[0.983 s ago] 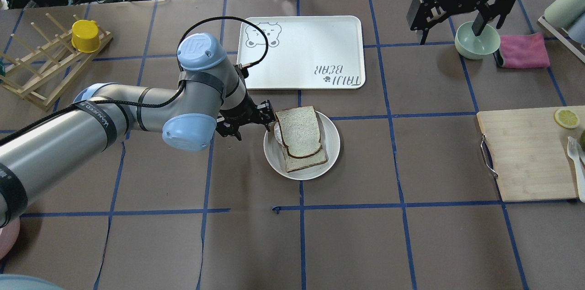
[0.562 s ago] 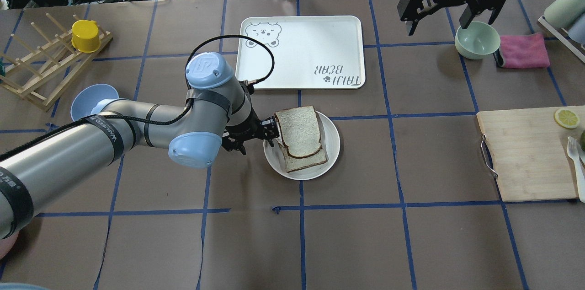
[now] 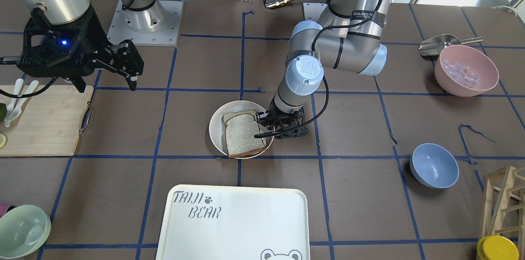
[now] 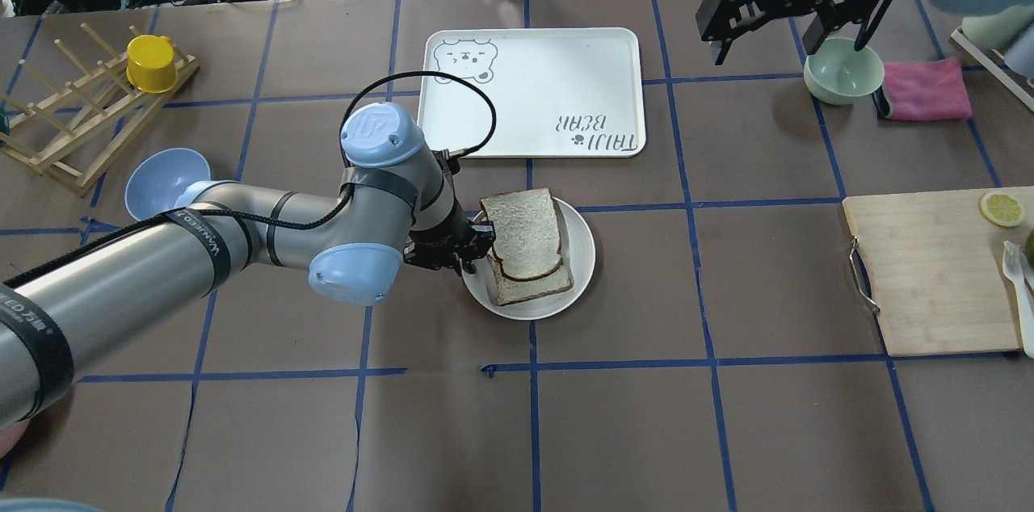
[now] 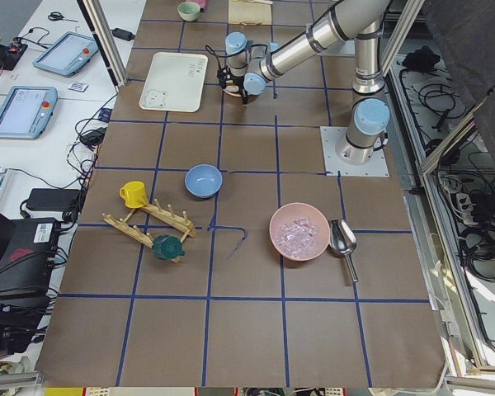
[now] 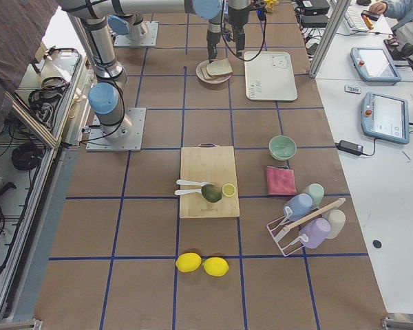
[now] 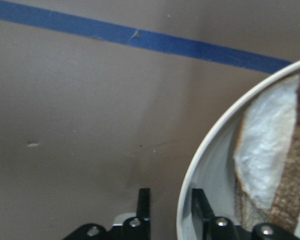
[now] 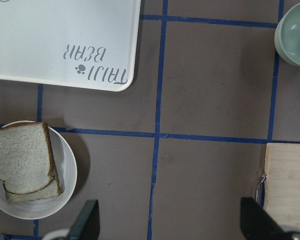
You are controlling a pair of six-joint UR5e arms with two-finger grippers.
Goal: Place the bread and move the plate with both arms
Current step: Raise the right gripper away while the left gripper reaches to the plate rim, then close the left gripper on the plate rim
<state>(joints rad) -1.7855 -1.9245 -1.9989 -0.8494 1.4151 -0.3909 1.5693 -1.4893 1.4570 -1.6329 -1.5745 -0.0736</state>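
Observation:
The plate stands mid-table and also shows in the front view. The bread, pale with a dark crust, lies on top of a tanner slice on the plate. My left gripper is low at the plate's left rim. In the left wrist view its narrowly open jaws straddle the rim, the outer finger a little apart from it. My right gripper is open and empty, high over the far right, and looks down on the plate and bread.
The TAIJI BEAR tray lies just beyond the plate. A green bowl and pink cloth are right of the tray. A cutting board lies right. A blue bowl and a rack with a yellow cup are left.
My left gripper has moved down along the plate's left rim and in over it. The plate with the bread has shifted slightly left. My right gripper has drifted slightly, staying level.

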